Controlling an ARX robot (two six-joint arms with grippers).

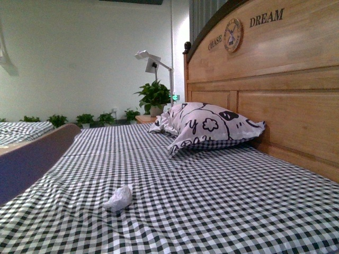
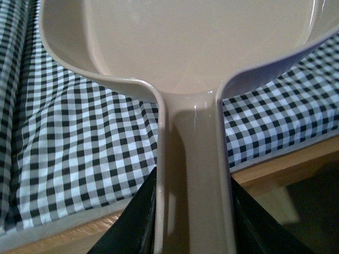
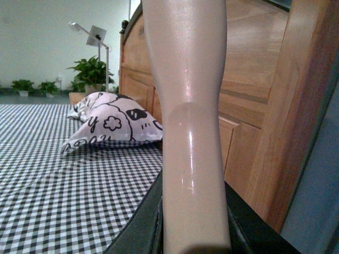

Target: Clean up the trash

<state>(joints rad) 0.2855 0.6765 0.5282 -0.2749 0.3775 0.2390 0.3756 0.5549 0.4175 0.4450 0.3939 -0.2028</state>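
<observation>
The trash point(image 1: 118, 198), a small crumpled wad of white paper, lies on the black-and-white checked bed sheet point(image 1: 212, 201) near the front left of the front view. Neither arm shows in that view. In the left wrist view my left gripper point(image 2: 193, 222) is shut on the handle of a beige dustpan point(image 2: 190, 47), whose pan hangs over the checked sheet by the bed's wooden edge. In the right wrist view my right gripper point(image 3: 193, 222) is shut on a beige brush handle point(image 3: 188, 95) that stands upright beside the headboard. The trash is not in either wrist view.
A large white pillow point(image 1: 206, 127) with black doodle prints leans against the wooden headboard point(image 1: 275, 84) at the right; it also shows in the right wrist view point(image 3: 114, 124). A dark footboard point(image 1: 32, 159) runs along the left. Potted plants point(image 1: 153, 95) and a lamp stand beyond the bed.
</observation>
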